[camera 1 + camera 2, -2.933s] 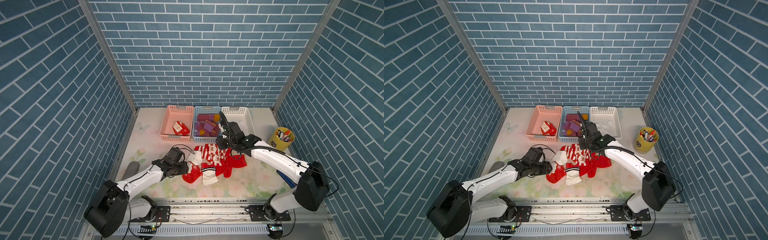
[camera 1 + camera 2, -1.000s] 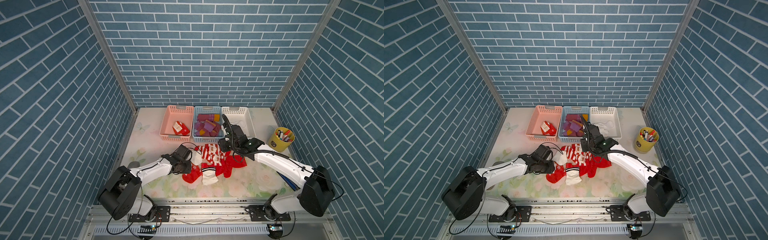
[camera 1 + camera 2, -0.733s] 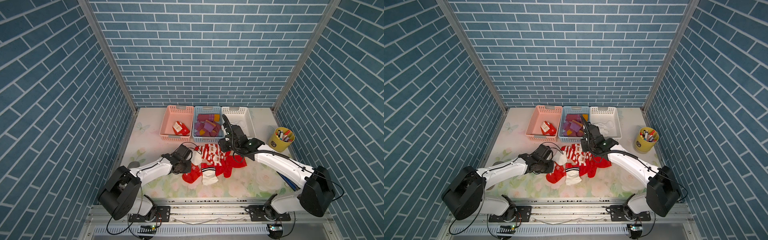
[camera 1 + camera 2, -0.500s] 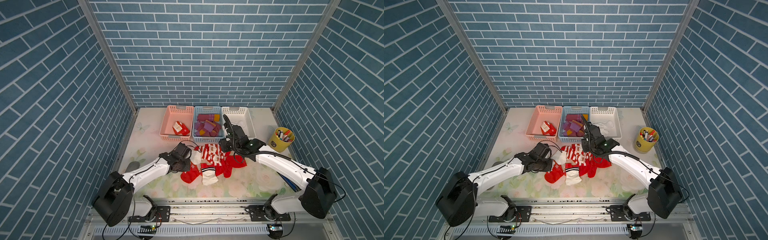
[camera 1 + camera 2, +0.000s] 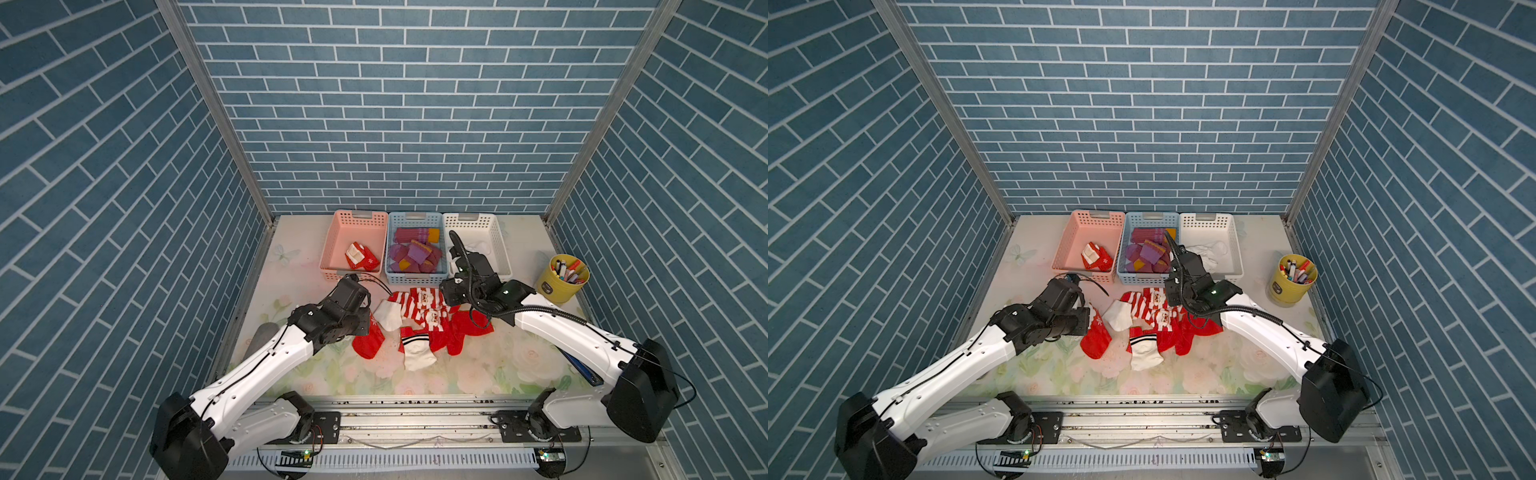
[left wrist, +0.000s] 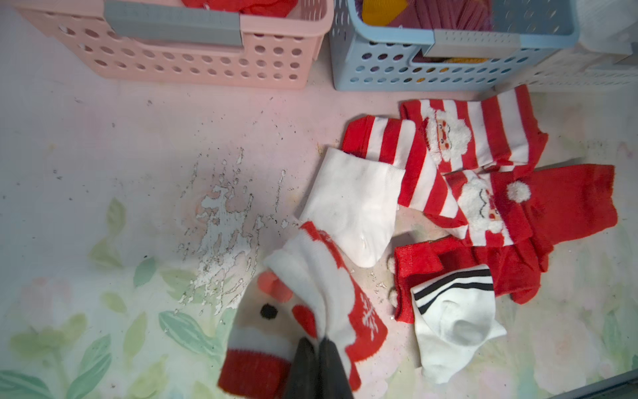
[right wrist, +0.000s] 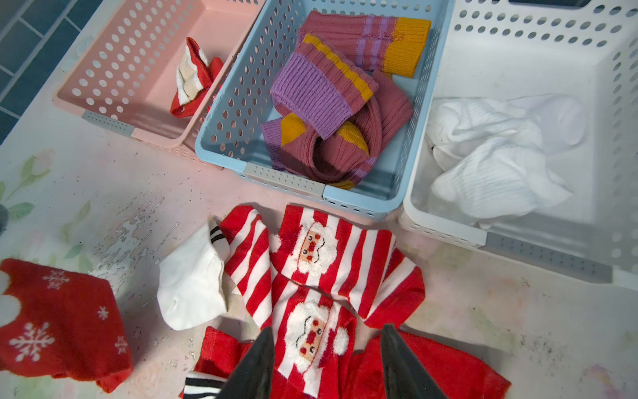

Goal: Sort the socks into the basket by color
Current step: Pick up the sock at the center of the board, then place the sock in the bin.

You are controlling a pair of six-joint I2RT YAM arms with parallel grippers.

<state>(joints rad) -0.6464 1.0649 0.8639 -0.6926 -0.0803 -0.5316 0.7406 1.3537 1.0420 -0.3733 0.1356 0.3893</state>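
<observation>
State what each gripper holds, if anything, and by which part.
Left gripper: shut on the snowflake sock, pinching a fold of white-and-red fabric beside the snowflakes. Right gripper: open over the Santa socks, holding nothing.

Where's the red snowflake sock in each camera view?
Both top views: red snowflake sock at the pile's left edge.
Left wrist: the sock pinched in the left gripper, beside the white sock.
Right wrist: the sock apart from the pile, left of the white sock.
Shared landmark: blue basket, behind the pile.
</observation>
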